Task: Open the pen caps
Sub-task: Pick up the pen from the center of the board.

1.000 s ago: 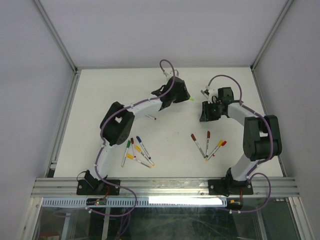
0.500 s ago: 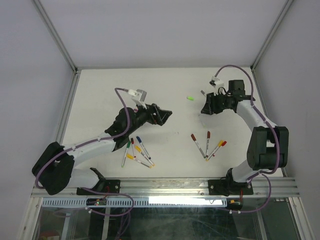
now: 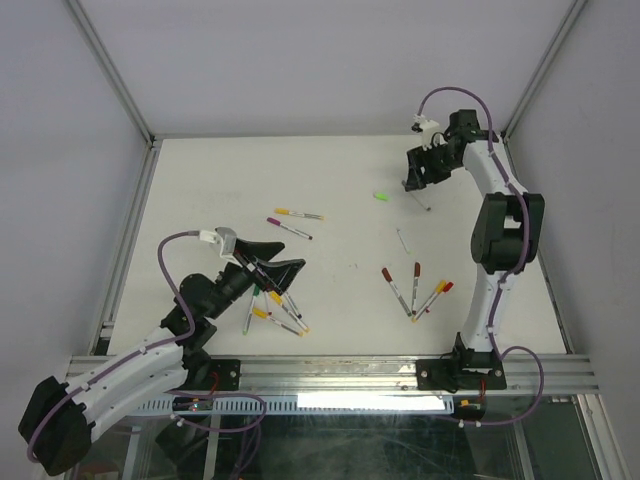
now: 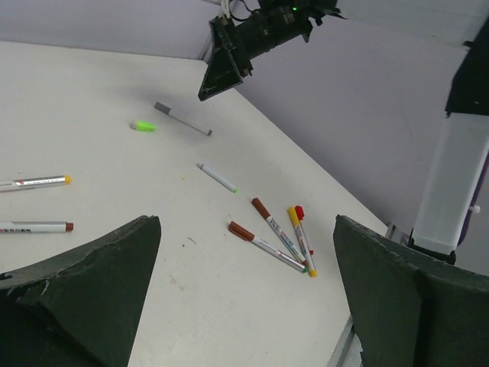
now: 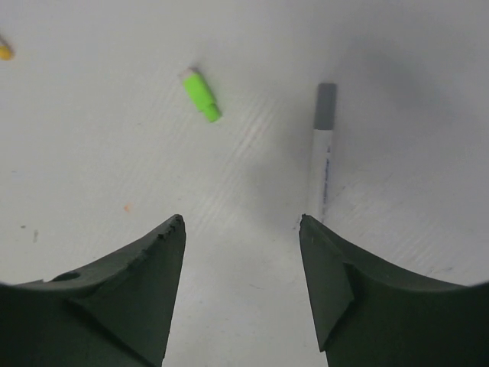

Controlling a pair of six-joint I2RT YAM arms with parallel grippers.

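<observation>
Fingers (image 4: 92,290) of the left gripper (image 4: 246,225) are spread very wide and hold nothing, high over the near left of the table (image 3: 200,180), right by a bunch of pens (image 3: 278,308). The right gripper (image 5: 241,220) is part way open and empty too, far back on the right, with a loose green cap (image 5: 202,95) and a thin pen (image 5: 322,145) with a grey end lying on the table close in front of it, near each other but not touching. A fan of pens (image 3: 415,290) lies at the near right with pen caps (image 3: 386,273) on.
</observation>
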